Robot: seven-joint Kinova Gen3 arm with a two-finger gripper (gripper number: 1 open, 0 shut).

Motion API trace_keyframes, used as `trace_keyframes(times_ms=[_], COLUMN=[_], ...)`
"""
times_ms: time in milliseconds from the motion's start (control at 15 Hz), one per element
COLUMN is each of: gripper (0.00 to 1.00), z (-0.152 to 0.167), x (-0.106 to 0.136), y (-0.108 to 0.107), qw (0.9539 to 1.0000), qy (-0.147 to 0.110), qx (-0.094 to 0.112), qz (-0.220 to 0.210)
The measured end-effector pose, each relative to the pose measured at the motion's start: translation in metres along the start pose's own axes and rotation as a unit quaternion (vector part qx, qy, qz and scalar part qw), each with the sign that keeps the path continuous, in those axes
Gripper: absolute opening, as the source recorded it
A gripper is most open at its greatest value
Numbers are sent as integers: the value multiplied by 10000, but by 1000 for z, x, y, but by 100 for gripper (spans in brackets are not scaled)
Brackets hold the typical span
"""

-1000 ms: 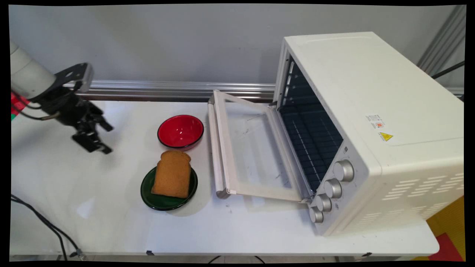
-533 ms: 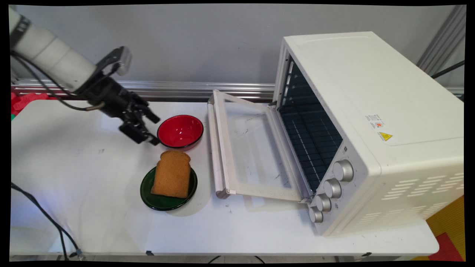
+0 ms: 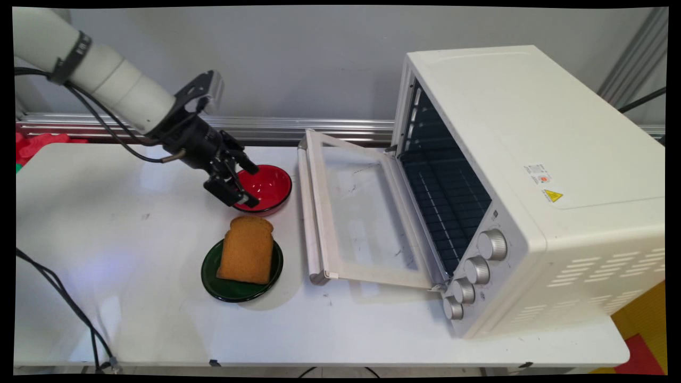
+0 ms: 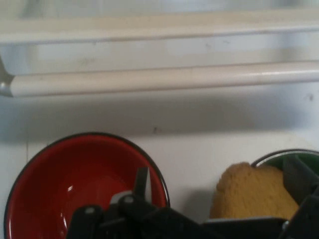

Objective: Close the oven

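Gripper [image 3: 247,186], fingers spread and holding nothing, hangs over red bowl [image 3: 266,187] left of centre frame, above toast [image 3: 247,249] on green plate [image 3: 234,290]

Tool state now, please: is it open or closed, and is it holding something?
Tool: open, holding nothing; its fingers are spread above the near-left part of the red bowl, beside the toast.

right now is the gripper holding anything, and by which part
Nothing is held. The gripper is open and empty, over the near left rim of the red bowl, above the toast.
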Motion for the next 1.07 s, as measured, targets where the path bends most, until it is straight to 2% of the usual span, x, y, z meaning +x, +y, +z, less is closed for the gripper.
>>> trace_keyframes(times_ms=[133, 200, 800, 1067], gripper=[100, 0, 0, 0], z=[7, 11, 30, 51], x=[3, 5, 7, 4], y=[-2, -2, -6, -8], qw=[10000, 9999, 9995, 9997], qy=[-26, -35, -132, -46], qx=[-27, -52, -186, -193], qz=[75, 106, 199, 167])
